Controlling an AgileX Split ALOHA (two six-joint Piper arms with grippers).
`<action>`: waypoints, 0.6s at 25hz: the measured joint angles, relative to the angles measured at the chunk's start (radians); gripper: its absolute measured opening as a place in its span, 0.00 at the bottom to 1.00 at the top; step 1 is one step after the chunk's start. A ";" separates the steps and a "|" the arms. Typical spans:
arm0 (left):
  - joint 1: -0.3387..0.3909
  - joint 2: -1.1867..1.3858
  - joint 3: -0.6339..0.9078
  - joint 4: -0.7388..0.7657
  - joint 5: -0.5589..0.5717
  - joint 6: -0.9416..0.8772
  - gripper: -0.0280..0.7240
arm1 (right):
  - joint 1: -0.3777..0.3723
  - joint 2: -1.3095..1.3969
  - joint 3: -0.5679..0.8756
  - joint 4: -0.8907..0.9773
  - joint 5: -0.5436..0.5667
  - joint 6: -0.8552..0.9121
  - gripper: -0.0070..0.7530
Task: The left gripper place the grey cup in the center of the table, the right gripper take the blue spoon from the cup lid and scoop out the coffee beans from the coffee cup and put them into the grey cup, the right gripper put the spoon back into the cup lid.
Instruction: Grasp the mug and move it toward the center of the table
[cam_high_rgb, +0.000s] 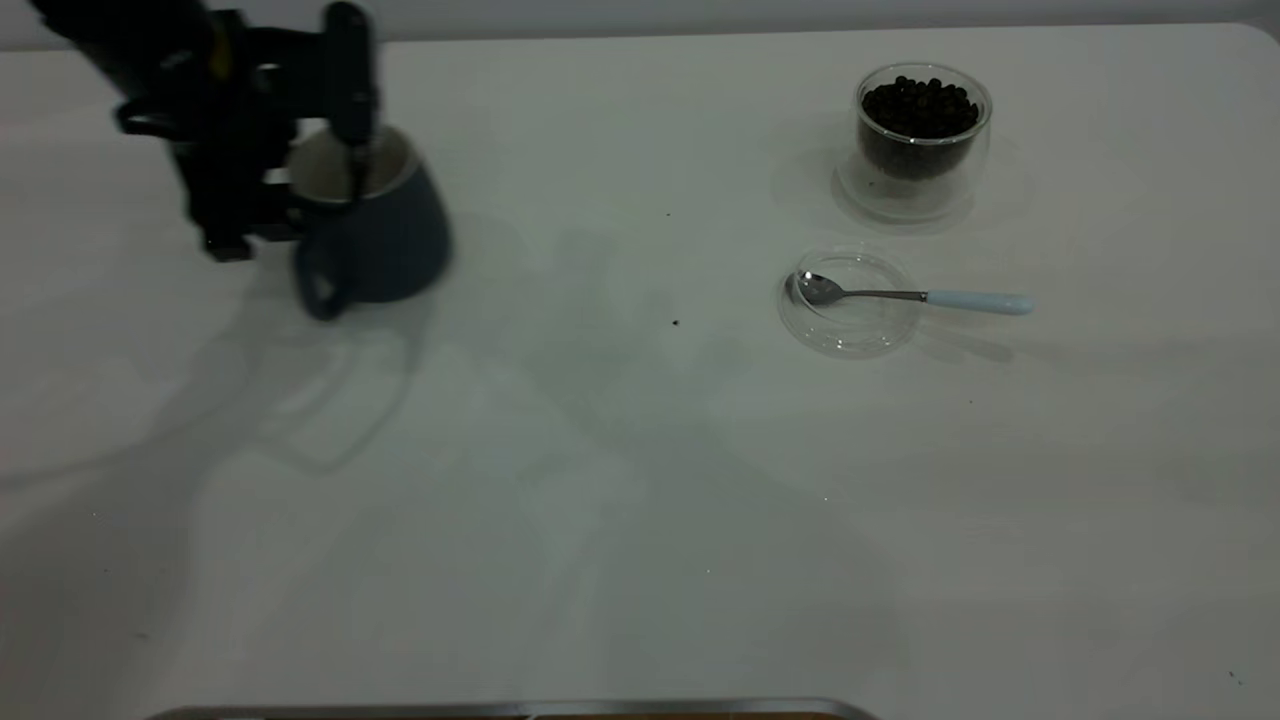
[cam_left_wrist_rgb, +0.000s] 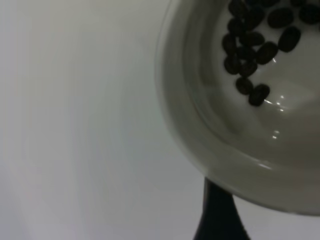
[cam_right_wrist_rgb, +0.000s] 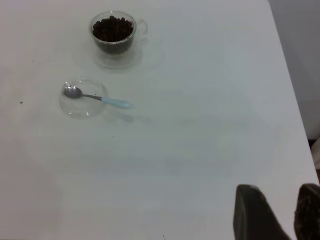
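Observation:
The grey cup (cam_high_rgb: 385, 235) is at the table's far left, slightly tilted, with its handle toward the front edge. My left gripper (cam_high_rgb: 325, 180) is shut on its rim, one finger inside and one outside. In the left wrist view the cup's white inside (cam_left_wrist_rgb: 210, 130) holds several coffee beans (cam_left_wrist_rgb: 250, 60), and one black finger (cam_left_wrist_rgb: 217, 217) shows outside the rim. The coffee cup (cam_high_rgb: 920, 160) with its heap of beans (cam_high_rgb: 920, 105) stands at the far right. The blue spoon (cam_high_rgb: 900, 295) lies with its bowl in the cup lid (cam_high_rgb: 850, 330). My right gripper (cam_right_wrist_rgb: 278, 195) is open, far from them.
The white table (cam_high_rgb: 640, 500) has tiny dark specks near its middle. A metal strip (cam_high_rgb: 520, 710) runs along the front edge. The right wrist view shows the coffee cup (cam_right_wrist_rgb: 114, 37), the lid (cam_right_wrist_rgb: 82, 107), the spoon (cam_right_wrist_rgb: 97, 98) and the table's side edge (cam_right_wrist_rgb: 295, 110).

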 joint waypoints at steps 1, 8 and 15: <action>-0.016 0.000 0.000 0.000 -0.011 -0.007 0.79 | 0.000 0.000 0.000 0.000 0.000 0.000 0.32; -0.142 0.000 0.000 0.000 -0.134 -0.106 0.79 | 0.000 0.000 0.000 0.000 0.000 0.000 0.32; -0.207 -0.040 0.000 0.000 -0.109 -0.187 0.79 | 0.000 0.000 0.000 0.000 0.000 0.000 0.32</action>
